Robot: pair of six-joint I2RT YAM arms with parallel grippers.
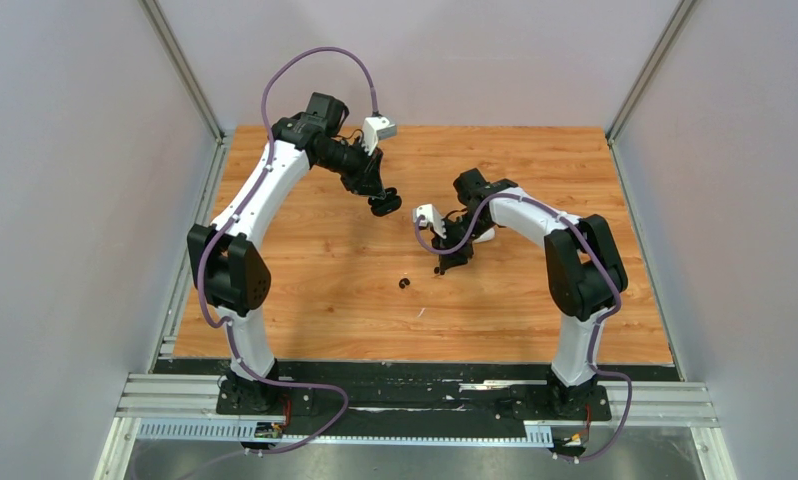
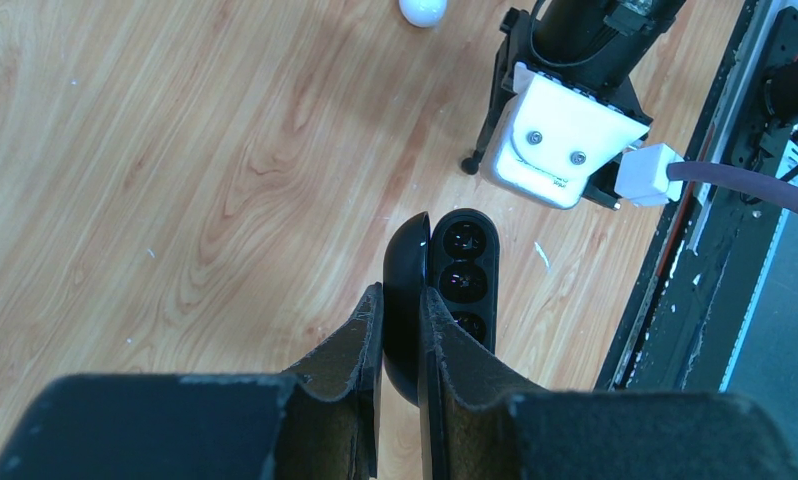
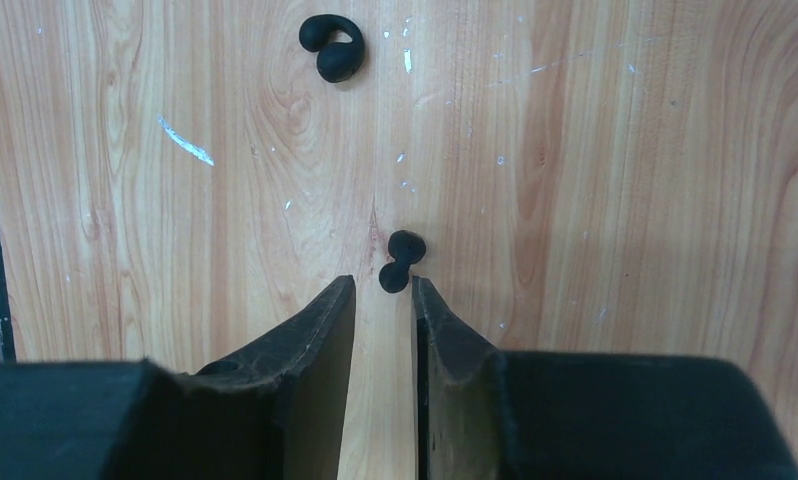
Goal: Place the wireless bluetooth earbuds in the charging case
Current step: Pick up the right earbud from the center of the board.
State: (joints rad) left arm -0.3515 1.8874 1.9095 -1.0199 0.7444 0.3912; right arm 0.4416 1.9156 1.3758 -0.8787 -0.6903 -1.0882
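Observation:
My left gripper [image 1: 385,203] is shut on the lid of an open black charging case [image 2: 463,268] and holds it above the table; its dark sockets face the left wrist camera. My right gripper [image 3: 383,285] is low at the table, jaws a narrow gap apart. A black earbud [image 3: 402,260] lies right at its fingertips, one end between them; it also shows in the top view [image 1: 438,270]. A second black earbud [image 3: 333,47] lies farther off, at mid table [image 1: 404,284]. No white earbuds are in view.
A white pebble-shaped case [image 1: 485,237] lies partly under the right arm and shows at the top edge of the left wrist view [image 2: 422,10]. Grey walls enclose the wooden table [image 1: 315,290] on three sides. A black rail runs along the near edge.

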